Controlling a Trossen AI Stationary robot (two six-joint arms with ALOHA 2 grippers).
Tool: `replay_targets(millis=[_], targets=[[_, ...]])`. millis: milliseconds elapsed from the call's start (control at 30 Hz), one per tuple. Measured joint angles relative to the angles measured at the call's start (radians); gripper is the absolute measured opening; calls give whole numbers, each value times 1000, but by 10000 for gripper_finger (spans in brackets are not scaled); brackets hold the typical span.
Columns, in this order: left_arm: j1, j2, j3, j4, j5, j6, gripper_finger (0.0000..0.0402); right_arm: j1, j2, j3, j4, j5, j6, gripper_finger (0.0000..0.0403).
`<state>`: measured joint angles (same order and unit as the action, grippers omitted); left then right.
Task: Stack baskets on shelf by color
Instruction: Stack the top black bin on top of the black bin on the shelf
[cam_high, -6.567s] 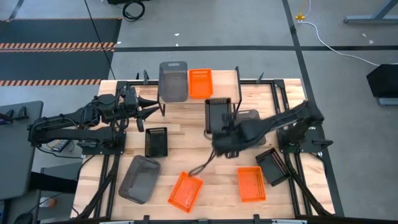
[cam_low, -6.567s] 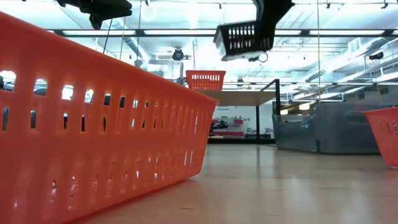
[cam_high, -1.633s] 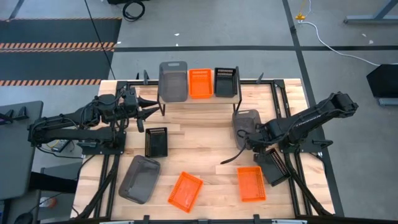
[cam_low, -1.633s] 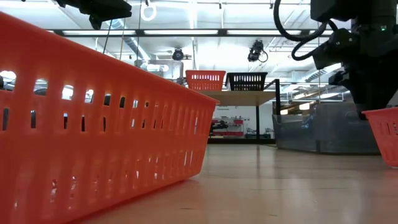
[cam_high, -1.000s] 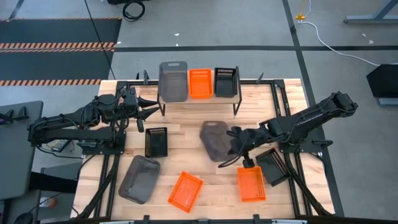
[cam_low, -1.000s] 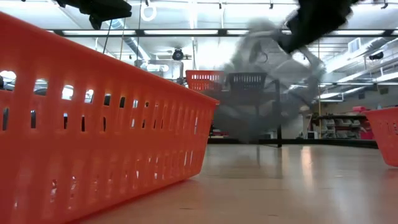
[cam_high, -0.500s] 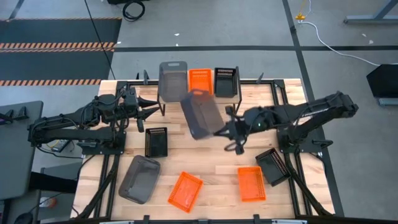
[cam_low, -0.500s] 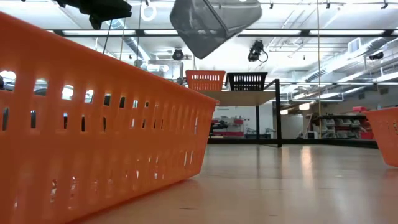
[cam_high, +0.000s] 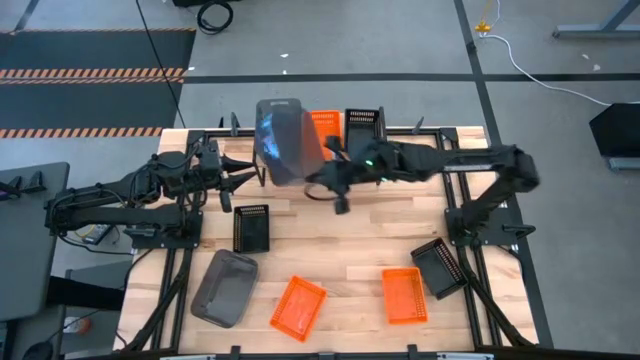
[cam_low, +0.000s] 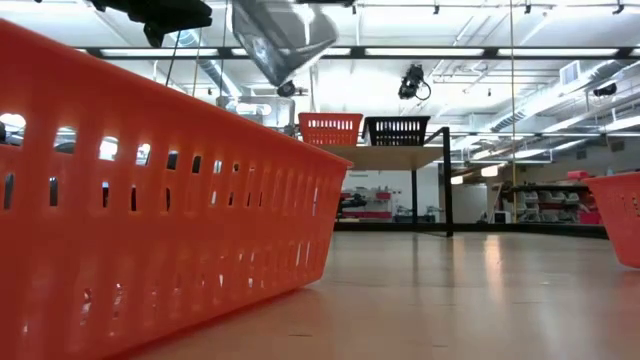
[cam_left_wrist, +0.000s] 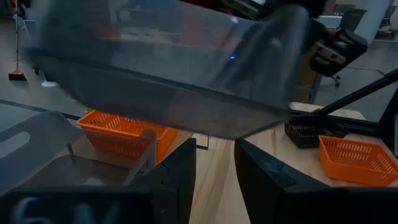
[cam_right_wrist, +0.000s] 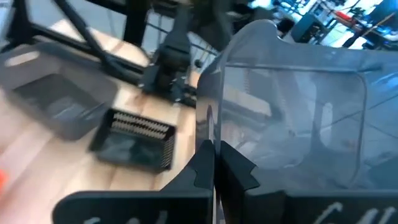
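Note:
My right gripper (cam_high: 318, 175) is shut on a grey basket (cam_high: 288, 142), which hangs tilted in the air over the shelf's left end. Below it, another grey basket (cam_high: 272, 112) rests on the shelf (cam_low: 390, 155), with an orange basket (cam_high: 322, 124) and a black basket (cam_high: 363, 127) beside it. My left gripper (cam_high: 245, 172) waits open just left of the shelf, level with the held basket's underside (cam_left_wrist: 174, 74). My right gripper pinches the grey basket's rim at one wall (cam_right_wrist: 208, 127) between its two shut fingers (cam_right_wrist: 231, 169), one inside the wall and one outside. The fingers come from the table's right side, slanting slightly down. The basket is lifted clear and tilted.
On the table lie a black basket (cam_high: 251, 228), a grey basket (cam_high: 224, 288), two orange baskets (cam_high: 299, 307) (cam_high: 403, 295) and another black basket (cam_high: 440, 267). The nearest orange basket (cam_low: 150, 200) fills the low view's left. Bare wood lies mid-table.
My right gripper has risen and swung from mid-table toward the far left, to above the shelf's left end, rolling as it went. The grey basket has gone with it, staying clear of the table and tipping over.

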<state>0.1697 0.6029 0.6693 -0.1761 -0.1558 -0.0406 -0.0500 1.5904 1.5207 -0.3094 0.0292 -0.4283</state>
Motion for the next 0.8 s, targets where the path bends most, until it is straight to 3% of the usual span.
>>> replay_targets(millis=[233, 467, 800], targets=[[-1, -17, 0, 35, 0, 34, 117, -90, 173, 276, -69, -28, -50, 10], [-33, -42, 0, 69, 0, 100, 117, -189, 317, 481, -137, -116, 9, 10], [-74, -42, 0, 76, -20, 121, 117, -243, 425, 567, -245, -127, 55, 12]])
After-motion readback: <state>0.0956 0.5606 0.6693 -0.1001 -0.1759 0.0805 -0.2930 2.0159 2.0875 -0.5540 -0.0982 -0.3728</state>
